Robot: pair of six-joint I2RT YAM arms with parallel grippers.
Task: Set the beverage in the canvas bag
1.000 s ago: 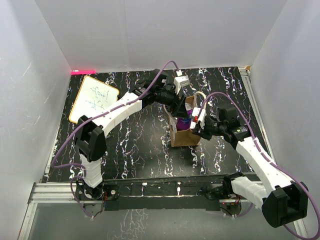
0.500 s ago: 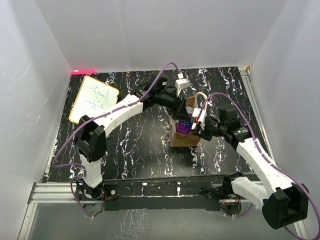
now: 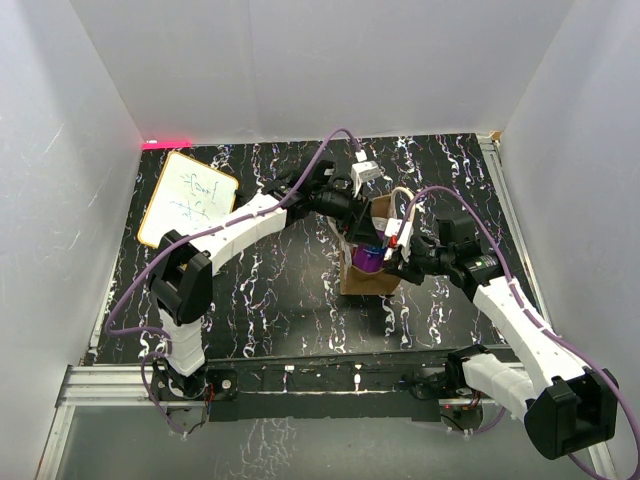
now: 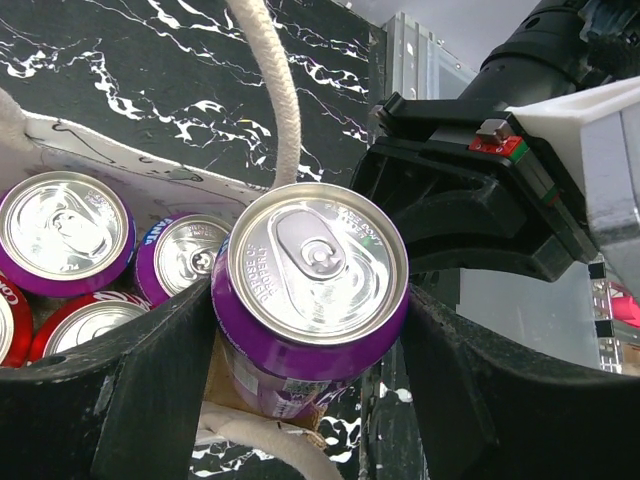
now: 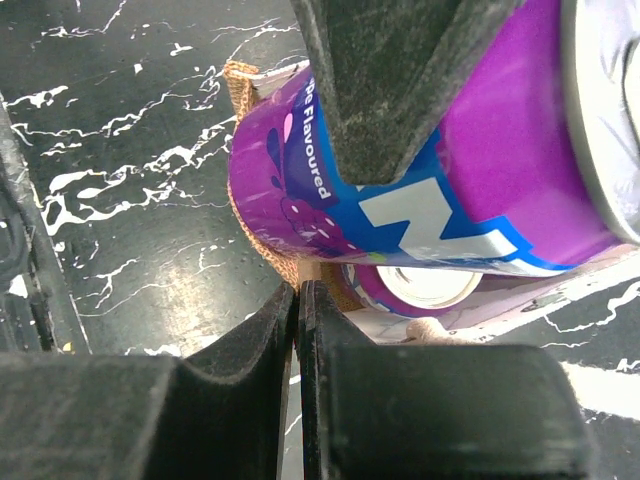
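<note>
The canvas bag (image 3: 372, 278) stands mid-table, tan with cream rope handles (image 4: 281, 95). My left gripper (image 3: 366, 243) is shut on a purple beverage can (image 3: 367, 259) and holds it tilted at the bag's mouth. In the left wrist view the can (image 4: 318, 262) sits between the gripper's (image 4: 312, 335) fingers (image 4: 150, 385), partly over the bag's brown rim. Purple and red cans (image 4: 65, 232) stand inside the bag. My right gripper (image 3: 399, 256) is shut on the bag's rim (image 5: 268, 252), its jaws pinched together (image 5: 298, 300) just below the held can (image 5: 430, 190).
A white board with handwriting (image 3: 188, 197) lies at the far left of the black marbled table (image 3: 270, 290). White walls enclose the table on three sides. A metal rail (image 3: 300, 380) runs along the near edge by the arm bases.
My left gripper has carried the purple can down and nearer, toward the bag's mouth. The right gripper has kept its pinch on the rim and barely moved.
</note>
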